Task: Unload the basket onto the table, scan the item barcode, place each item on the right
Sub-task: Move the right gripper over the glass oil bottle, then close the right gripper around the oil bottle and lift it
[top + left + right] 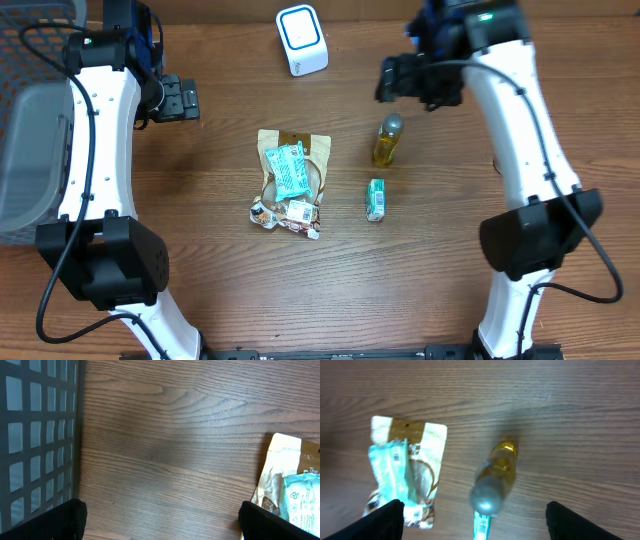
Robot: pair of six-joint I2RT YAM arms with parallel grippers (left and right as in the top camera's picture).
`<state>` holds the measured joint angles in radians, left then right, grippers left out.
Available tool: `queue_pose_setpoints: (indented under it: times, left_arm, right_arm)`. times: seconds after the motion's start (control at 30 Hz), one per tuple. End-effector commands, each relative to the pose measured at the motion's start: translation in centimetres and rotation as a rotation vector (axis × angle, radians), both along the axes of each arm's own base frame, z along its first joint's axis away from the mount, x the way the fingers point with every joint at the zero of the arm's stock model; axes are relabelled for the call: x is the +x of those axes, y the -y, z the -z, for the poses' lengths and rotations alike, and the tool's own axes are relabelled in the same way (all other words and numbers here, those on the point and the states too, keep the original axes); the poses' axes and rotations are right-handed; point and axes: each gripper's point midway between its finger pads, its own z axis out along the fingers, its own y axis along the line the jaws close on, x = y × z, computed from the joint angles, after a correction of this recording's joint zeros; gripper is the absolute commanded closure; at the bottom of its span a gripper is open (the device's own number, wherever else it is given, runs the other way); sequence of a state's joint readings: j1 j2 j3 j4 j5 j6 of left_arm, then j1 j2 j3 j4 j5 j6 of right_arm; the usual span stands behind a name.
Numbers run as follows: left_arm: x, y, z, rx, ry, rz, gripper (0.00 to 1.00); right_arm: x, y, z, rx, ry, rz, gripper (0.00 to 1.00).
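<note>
"Bottle (388, 140) of yellow liquid: where is it?"

"On the wooden table (450, 300), right of the middle. It is apart from the small green carton (375, 199) on its near side and from the right gripper (388, 78) on its far side."

"What can't you make out?"

"Any print on it is too small to read from overhead. In the right wrist view its grey cap (487, 497) is a blur. The carton is cut off by the bottom edge of that view."

"Which way does it point?"

"Its long axis runs straight up from the table. The cap is on top."

"And the grippers?"

"The right one's fingers (380, 522) sit in opposite bottom corners of its view, spread wide and holding nothing. The left gripper (193, 98) is spread too, with fingers (50, 520) over bare wood beside a dark grid basket (35, 435)."

"What else is there?"

"Left of the bottle is a tan pouch (293, 150) with a teal packet (290, 172) on it and small wrappers (288, 213) at its near end. A white scanner (301, 40) stands at the far edge."
</note>
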<state>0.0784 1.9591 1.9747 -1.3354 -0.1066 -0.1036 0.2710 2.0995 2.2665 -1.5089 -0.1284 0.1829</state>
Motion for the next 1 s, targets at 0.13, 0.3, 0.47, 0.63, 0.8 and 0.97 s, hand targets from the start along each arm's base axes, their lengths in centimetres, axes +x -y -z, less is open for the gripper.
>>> queue_pose_setpoints:
  times: [0.13,0.3,0.47,0.63,0.8,0.97]
  left_arm:
    - [0.3,0.2,-0.6,0.009,0.018,0.016,0.00]
    - [0.3,0.2,-0.6,0.008,0.018,0.016,0.00]
    - [0.3,0.2,-0.6,0.009,0.018,0.016,0.00]
    - [0.3,0.2,-0.6,0.009,0.018,0.016,0.00]
    - [0.3,0.3,-0.6,0.009,0.018,0.018,0.00]
    - [0.3,0.3,-0.6,0.009,0.018,0.018,0.00]
  right_arm:
    - [0.1,-0.2,-0.7,-0.186,0.087,0.184,0.00]
    - [-0.3,0.5,0.9,-0.196,0.038,0.231,0.00]
    - [-0.8,-0.1,2.9,-0.160,-0.018,0.219,0.00]
    - [-1.4,-0.3,4.6,-0.155,-0.060,0.228,0.00]
    - [-1.7,-0.2,6.7,-0.157,-0.095,0.285,0.00]
    - [-1.1,-0.4,8.7,-0.150,-0.083,0.289,0.01]
